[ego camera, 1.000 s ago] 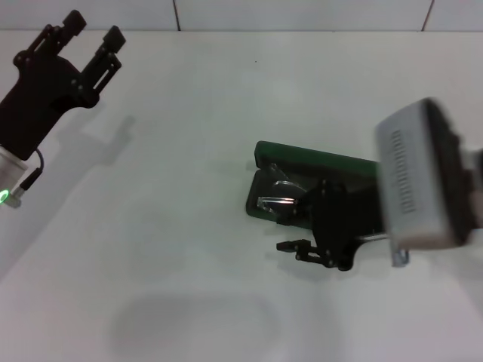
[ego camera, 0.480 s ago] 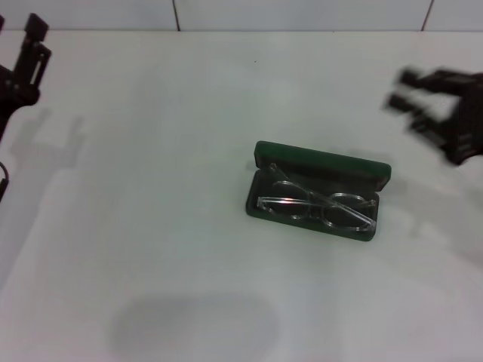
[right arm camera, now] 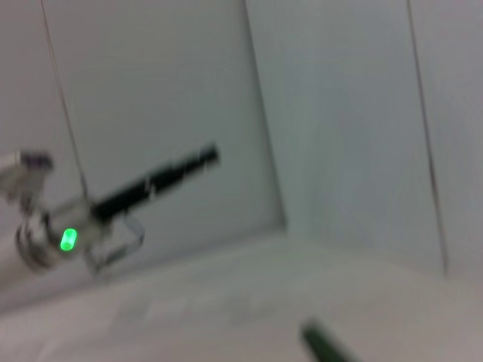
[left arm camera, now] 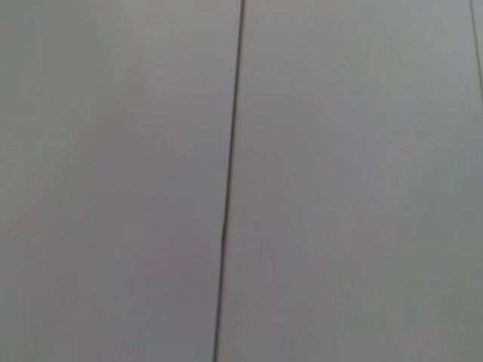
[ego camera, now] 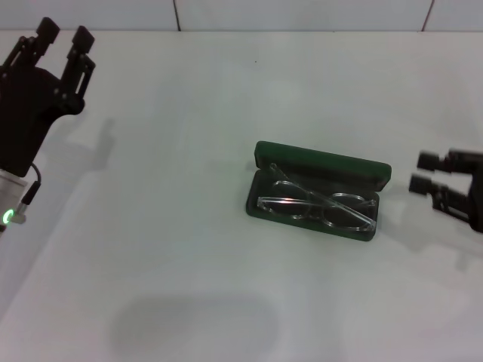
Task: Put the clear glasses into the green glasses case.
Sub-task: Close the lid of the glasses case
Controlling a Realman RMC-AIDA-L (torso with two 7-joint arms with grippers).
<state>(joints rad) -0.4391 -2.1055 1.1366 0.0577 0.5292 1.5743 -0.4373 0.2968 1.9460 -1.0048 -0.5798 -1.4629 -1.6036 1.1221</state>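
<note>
Clear glasses (ego camera: 315, 204) now lie inside the green glasses case (ego camera: 321, 172); my right claw (ego camera: 425, 172), released and empty, has pulled clear

Even, soft light falls on my bench (ego camera: 189, 226); faint shadows pool near its front edge. My right wrist view is blurred.

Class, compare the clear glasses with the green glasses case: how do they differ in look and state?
The clear glasses are transparent and thin-framed; the green glasses case is opaque dark green and boxy. The glasses lie folded inside, while the case sits open around them, lid raised behind. Both rest untouched, neither gripper touching them.
</note>
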